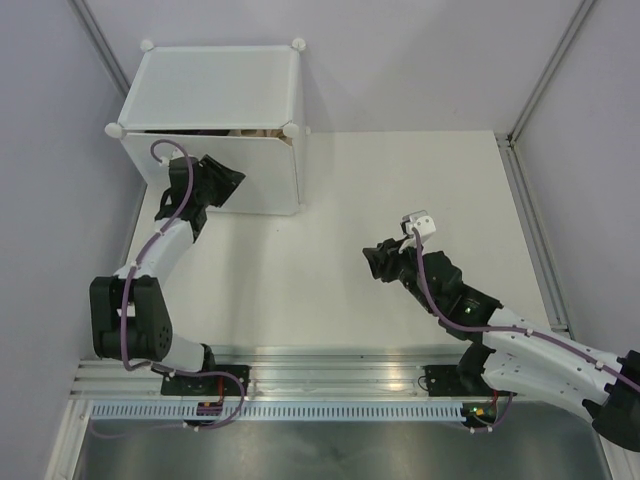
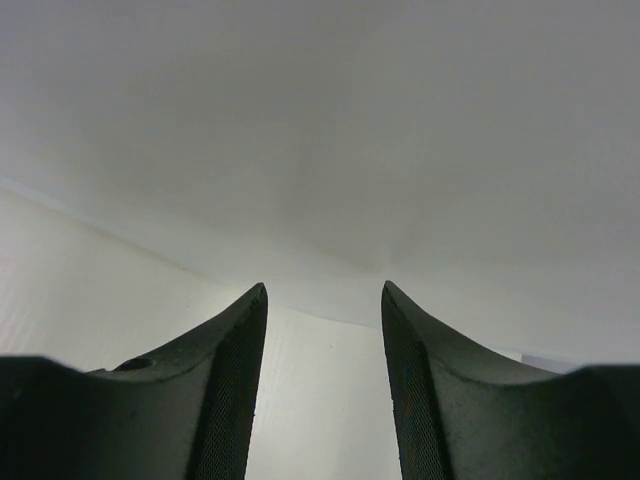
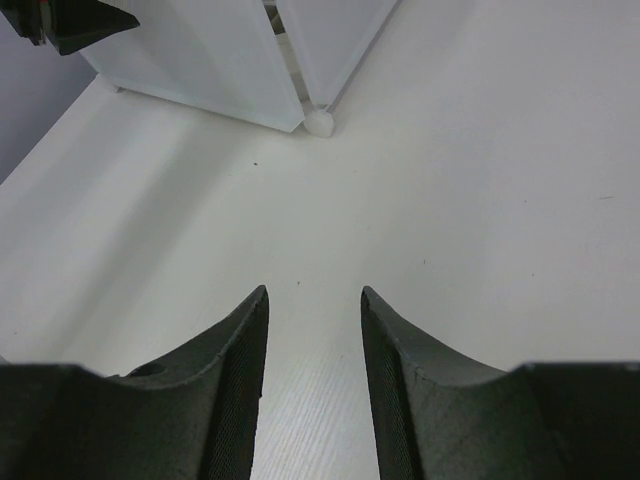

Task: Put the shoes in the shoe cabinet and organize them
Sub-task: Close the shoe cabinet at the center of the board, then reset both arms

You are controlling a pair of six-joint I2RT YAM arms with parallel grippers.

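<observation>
One cabinet (image 1: 215, 85) is seen at the far left of the table (image 1: 400, 180), a white cube of cloudy plastic panels. Four round white corner knobs (image 1: 297, 43) are counted on its top. Its large white door (image 1: 250, 175) is swung almost flat across the front, so that only a narrow gap is left along the upper edge. Through that gap a dark sliver and a beige sliver of the shoes (image 1: 250, 132) are made out inside the cabinet; how many are there cannot be told. Two arms are counted. The left arm (image 1: 150, 260) is bent up toward the door, and the left claw (image 1: 232, 183) is held close before it; whether the panel is touched cannot be told. In the left wrist view the left claw (image 2: 325, 310) is seen spread, its two dark fingers (image 2: 230, 390) apart with only the white panel beyond and nothing between them. Further right, well apart from the cabinet, the right claw (image 1: 370, 262) is held over bare table at the end of the right arm (image 1: 520, 340). In the right wrist view it (image 3: 314, 300) is likewise spread and empty, with one lower knob (image 3: 318, 122) of the cabinet ahead.
</observation>
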